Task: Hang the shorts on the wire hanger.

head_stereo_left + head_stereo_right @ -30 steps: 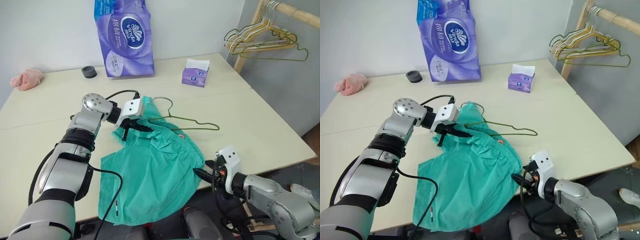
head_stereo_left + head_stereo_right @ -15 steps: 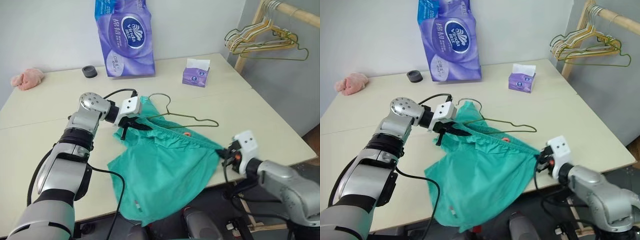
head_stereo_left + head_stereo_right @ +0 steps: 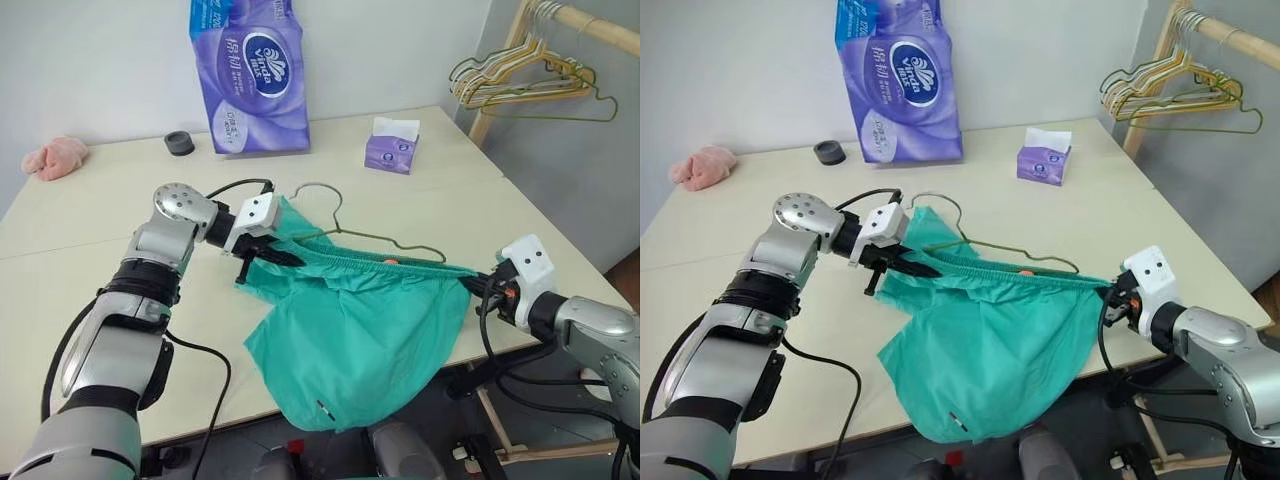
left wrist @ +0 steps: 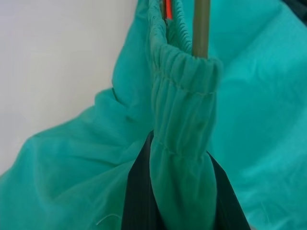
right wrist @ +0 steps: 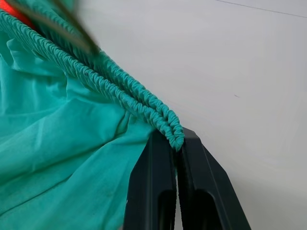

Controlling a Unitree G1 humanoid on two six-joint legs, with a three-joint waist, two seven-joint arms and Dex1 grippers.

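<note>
The teal shorts (image 3: 360,325) hang stretched between my two grippers, waistband (image 3: 400,266) taut above the table and legs drooping over its front edge. My left gripper (image 3: 268,255) is shut on the waistband's left end (image 4: 184,124), where the wire hanger's rod (image 4: 201,28) enters the band. My right gripper (image 3: 478,285) is shut on the right end (image 5: 168,125), pinched between its black fingers (image 5: 153,191). The olive wire hanger (image 3: 420,250) lies behind the waistband, hook (image 3: 318,190) toward the back. An orange drawstring (image 3: 390,262) shows at mid-band.
A purple toilet-paper pack (image 3: 248,75), a tissue box (image 3: 391,147), a black cap (image 3: 179,143) and a pink cloth lump (image 3: 56,158) sit along the back of the table (image 3: 100,260). A bunch of hangers (image 3: 520,85) hangs on a wooden rack at the right.
My right gripper shut on the waistband's right end and carried it up and to the right, pulling the band taut and lifting the shorts. The left gripper stayed put.
</note>
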